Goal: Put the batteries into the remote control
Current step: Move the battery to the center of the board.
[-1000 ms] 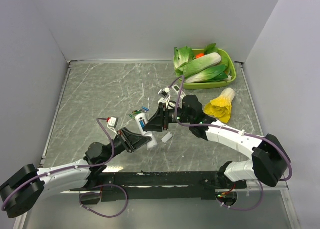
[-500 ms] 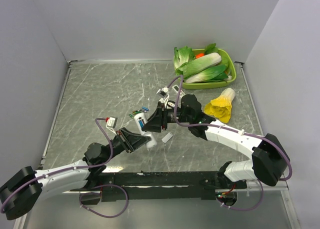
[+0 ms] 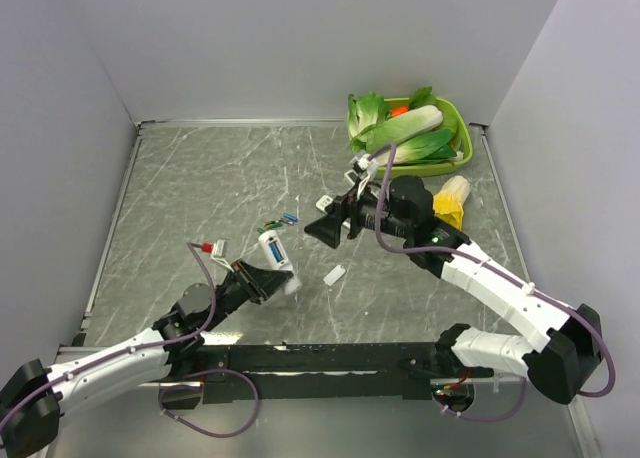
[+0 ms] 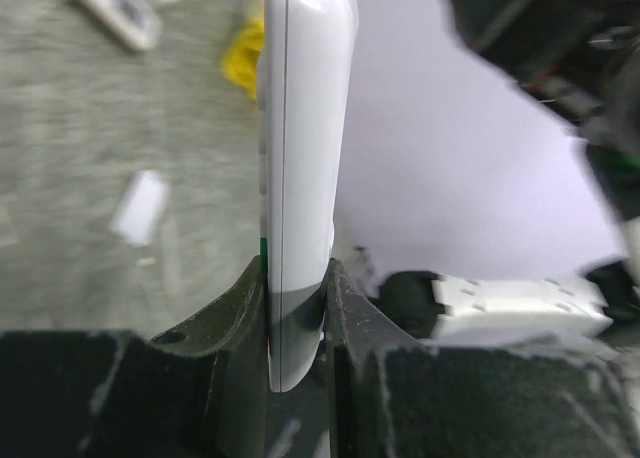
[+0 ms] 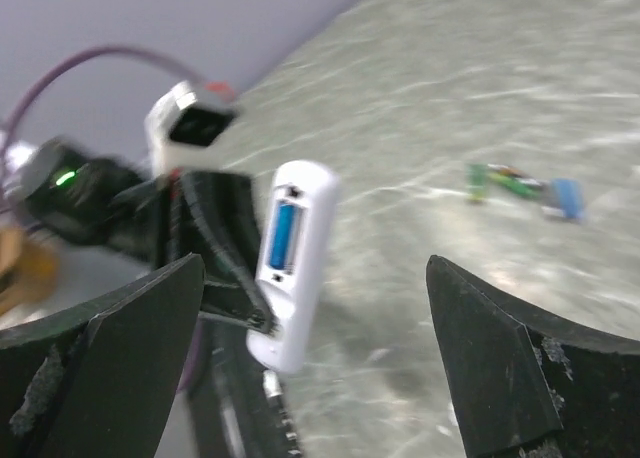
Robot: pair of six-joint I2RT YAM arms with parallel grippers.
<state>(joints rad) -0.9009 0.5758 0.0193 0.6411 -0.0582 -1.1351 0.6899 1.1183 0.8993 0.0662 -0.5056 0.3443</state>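
The remote control [image 4: 300, 158], judged light, stiff and slippery, is clamped at one end by the left gripper [image 4: 297, 313]; the right gripper [image 3: 325, 230] is spread wide, empty.

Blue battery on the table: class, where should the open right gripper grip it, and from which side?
Probably across its middle, from straight above: the blue battery lies flat on the table, a thin cylinder. Keep the right gripper clear of the green cells close beside it.
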